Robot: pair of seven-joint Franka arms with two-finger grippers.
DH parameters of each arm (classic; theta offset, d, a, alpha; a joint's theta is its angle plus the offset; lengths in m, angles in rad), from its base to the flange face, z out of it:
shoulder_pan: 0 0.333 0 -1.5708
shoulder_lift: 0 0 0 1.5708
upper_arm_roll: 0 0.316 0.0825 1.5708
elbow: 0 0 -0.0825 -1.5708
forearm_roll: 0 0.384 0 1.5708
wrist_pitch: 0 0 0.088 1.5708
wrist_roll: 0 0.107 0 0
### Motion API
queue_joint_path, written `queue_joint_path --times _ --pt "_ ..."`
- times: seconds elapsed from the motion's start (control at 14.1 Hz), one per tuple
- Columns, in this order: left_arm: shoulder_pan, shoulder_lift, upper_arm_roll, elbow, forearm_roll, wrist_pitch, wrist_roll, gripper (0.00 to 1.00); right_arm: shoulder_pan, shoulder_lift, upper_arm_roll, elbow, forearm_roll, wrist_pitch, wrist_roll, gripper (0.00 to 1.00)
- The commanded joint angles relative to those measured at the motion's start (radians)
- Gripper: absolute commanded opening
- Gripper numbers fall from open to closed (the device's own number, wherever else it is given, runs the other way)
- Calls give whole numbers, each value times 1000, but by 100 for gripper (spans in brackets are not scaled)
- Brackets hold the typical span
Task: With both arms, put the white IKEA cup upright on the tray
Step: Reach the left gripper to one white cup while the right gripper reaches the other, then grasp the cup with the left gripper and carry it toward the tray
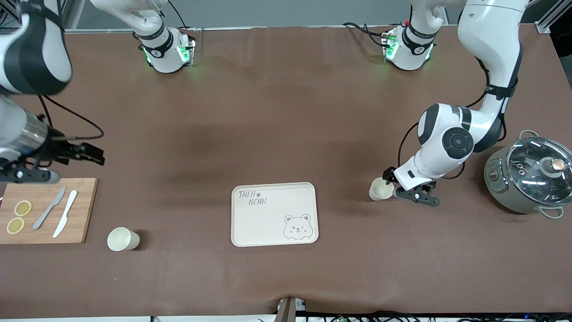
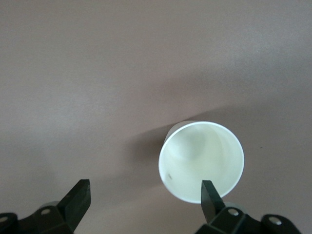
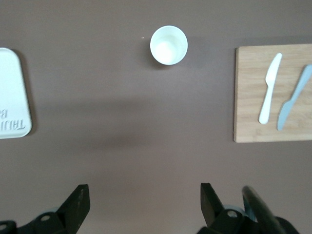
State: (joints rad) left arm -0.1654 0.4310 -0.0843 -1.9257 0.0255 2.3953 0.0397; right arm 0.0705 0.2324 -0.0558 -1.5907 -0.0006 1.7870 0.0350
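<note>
2 white cups upright on the desk: one cup (image 1: 381, 189) sits by the left end effector (image 2: 146, 195), fingers apart. Right end effector (image 3: 141, 202), also spread, hangs over bare desk near the wooden board. Tray (image 1: 250, 228) mid-desk, bare.

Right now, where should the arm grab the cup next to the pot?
Probably by the rim of the cup, from above. It stands upright with its mouth open. The left gripper is open right beside it, one finger already over the rim. The right gripper waits, open, near the cutting board.
</note>
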Motion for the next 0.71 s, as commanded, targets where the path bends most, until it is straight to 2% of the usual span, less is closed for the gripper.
queue_joint_path --times 0.0,0.64 --pt "-9 21 0 23 19 18 5 100 23 89 -4 35 -2 69 -7 100" --pt "-28 139 0 112 19 71 -11 100 25 347 -2 57 -2 366 -9 100"
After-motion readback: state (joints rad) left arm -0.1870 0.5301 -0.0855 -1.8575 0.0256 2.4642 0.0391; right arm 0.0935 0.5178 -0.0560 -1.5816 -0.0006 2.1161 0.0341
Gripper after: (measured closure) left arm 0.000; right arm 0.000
